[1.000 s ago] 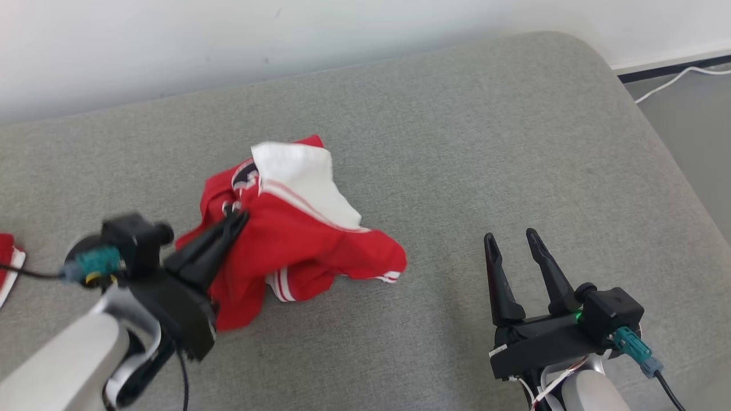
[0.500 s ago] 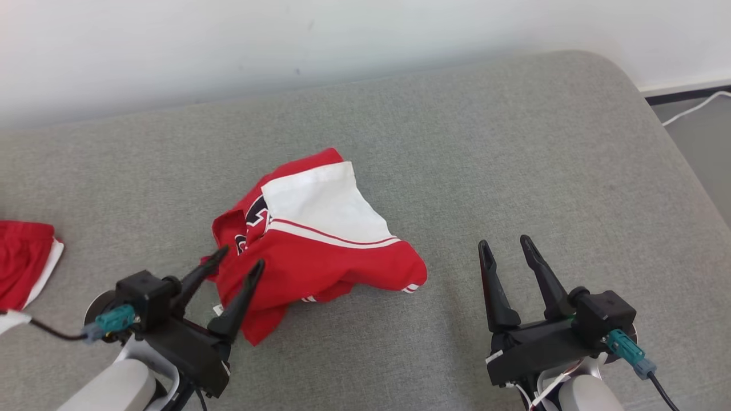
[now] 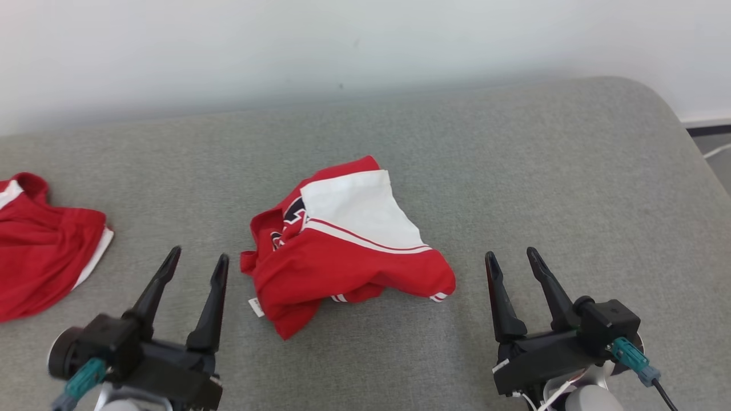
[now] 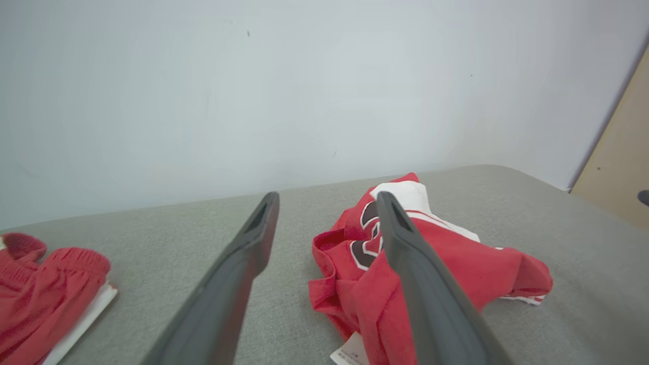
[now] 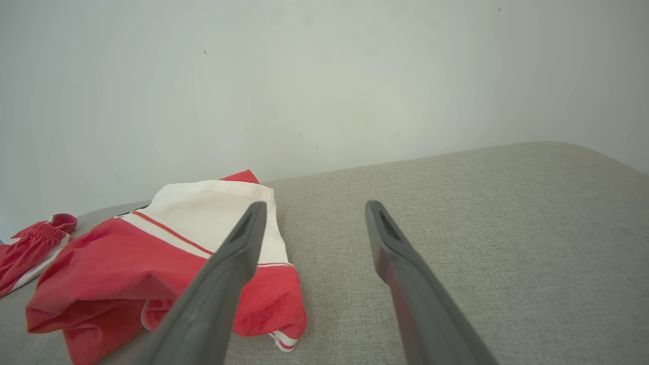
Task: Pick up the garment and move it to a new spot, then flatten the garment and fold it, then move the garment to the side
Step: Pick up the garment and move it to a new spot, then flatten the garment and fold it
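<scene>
The garment [image 3: 342,251] is a crumpled red jersey with a white panel and dark lettering, lying in a heap on the grey cushion [image 3: 514,171] near the middle. My left gripper [image 3: 197,260] stands open just left of the heap, apart from it, with nothing between its fingers. In the left wrist view the garment [image 4: 456,268] lies behind the right finger of the left gripper [image 4: 324,203]. My right gripper [image 3: 511,257] is open to the right of the heap. The right wrist view shows the garment [image 5: 127,268] at the left, past the right gripper [image 5: 312,208].
A second red and white piece of clothing [image 3: 40,257] lies at the cushion's left edge. A pale wall [image 3: 342,45] runs behind the cushion. At the far right the cushion ends, with floor and a white cable [image 3: 717,151] beyond.
My left gripper has opened, let go of the garment and drawn back to its left. The garment now lies loose on the cushion. The camera has shifted, bringing the second red piece further into view.
</scene>
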